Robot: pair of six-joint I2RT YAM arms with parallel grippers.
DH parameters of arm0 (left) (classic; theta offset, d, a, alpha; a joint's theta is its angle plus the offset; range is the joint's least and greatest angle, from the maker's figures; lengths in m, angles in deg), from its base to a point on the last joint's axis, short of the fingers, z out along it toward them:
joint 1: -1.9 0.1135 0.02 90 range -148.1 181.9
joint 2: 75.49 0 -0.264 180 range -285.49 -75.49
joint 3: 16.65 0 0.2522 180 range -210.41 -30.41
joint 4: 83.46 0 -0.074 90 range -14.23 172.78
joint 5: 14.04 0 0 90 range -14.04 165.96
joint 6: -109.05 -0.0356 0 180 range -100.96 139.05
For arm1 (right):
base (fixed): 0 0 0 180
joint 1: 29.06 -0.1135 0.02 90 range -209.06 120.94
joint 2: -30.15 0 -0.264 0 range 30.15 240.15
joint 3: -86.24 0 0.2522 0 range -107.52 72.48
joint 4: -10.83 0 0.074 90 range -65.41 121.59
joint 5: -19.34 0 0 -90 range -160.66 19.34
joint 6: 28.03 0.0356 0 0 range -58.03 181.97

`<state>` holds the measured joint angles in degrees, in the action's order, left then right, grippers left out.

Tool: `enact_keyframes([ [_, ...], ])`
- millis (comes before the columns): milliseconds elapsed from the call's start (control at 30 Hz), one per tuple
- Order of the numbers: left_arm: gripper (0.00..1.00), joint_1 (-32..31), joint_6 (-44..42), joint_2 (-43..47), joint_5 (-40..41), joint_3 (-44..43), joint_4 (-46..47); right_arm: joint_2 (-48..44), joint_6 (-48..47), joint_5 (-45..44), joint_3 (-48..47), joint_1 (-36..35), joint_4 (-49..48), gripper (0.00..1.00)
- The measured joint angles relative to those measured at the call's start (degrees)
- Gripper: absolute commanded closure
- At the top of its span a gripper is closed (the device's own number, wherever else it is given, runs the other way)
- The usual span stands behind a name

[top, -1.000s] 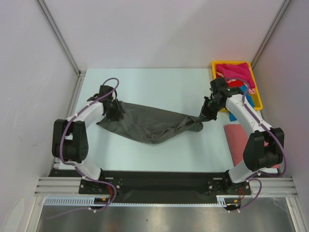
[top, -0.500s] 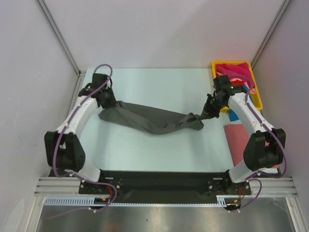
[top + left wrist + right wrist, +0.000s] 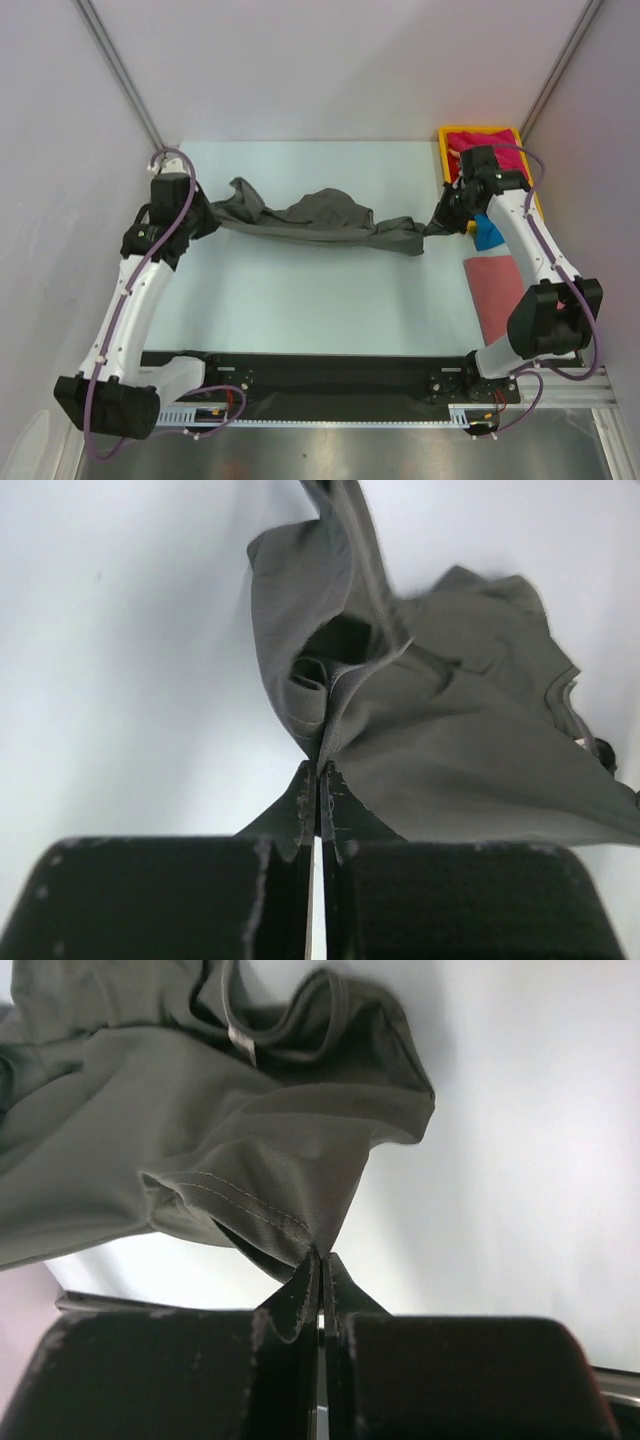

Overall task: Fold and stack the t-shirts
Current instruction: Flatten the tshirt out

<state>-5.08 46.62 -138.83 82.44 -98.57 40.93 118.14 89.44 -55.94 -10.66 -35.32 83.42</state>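
Cloth of one dark grey t-shirt (image 3: 320, 218) stretches between two pairs, left fingers (image 3: 318, 780) and right fingers (image 3: 320, 1260), each gripping it.

Top view high above near edge, looking down over table (image 3: 300, 290). Wrist views close, both sharing dark grey t-shirt (image 3: 320, 215).

The dark grey shirt (image 3: 320, 215) hangs stretched in a long, rumpled band across the far half of the surface (image 3: 300, 290) – one end pinched in the left gripper (image 3: 318, 780), the other in the right gripper (image 3: 320, 1265), with the middle bunched up. A magenta shirt (image 3: 485, 145) lies crumpled in the yellow tray (image 3: 470, 128). Just in front of the tray a scrap of blue shirt (image 3: 488, 235) shows. Nearer, the salmon-pink shirt (image 3: 495, 285) lies flat.
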Motion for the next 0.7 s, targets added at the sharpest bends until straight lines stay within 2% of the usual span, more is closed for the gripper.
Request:
enact_keyframes([
  [133,0.99,0.9,1.55,4.68,-1.77,10.56,0.68,-6.21,0.87,1.88,10.21,0.0,-1.07,1.0],
  [300,1.0,2.36,6.27,8.92,-6.95,30.42,1.73,-13.44,1.95,4.33,24.94,-0.48,-2.95,1.0],
  [367,0.95,2.67,8.46,10.4,-8.68,34.75,0.5,-14.84,2.4,4.87,29.24,-0.79,-3.02,1.0],
  [433,0.87,2.67,10.29,12.04,-9.29,35.45,-0.61,-15.74,2.56,5.14,31.71,-0.94,-2.99,1.0],
  [500,0.85,2.69,12.2,14.01,-9.27,35.43,-0.59,-16.68,2.58,5.22,32.87,-0.94,-3.06,1.0],
  [567,0.77,2.73,14.21,15.23,-9.25,35.41,-1.03,-17.62,2.6,5.31,33.31,-0.94,-3.1,1.0],
  [667,0.72,2.95,17.68,15.37,-10.19,35.93,-0.7,-17.97,2.58,5.35,33.48,-0.94,-3.34,1.0],
  [700,0.51,3.04,18.62,15.37,-10.67,36.41,-0.37,-17.97,2.58,5.38,33.57,-1.01,-3.48,1.0],
])
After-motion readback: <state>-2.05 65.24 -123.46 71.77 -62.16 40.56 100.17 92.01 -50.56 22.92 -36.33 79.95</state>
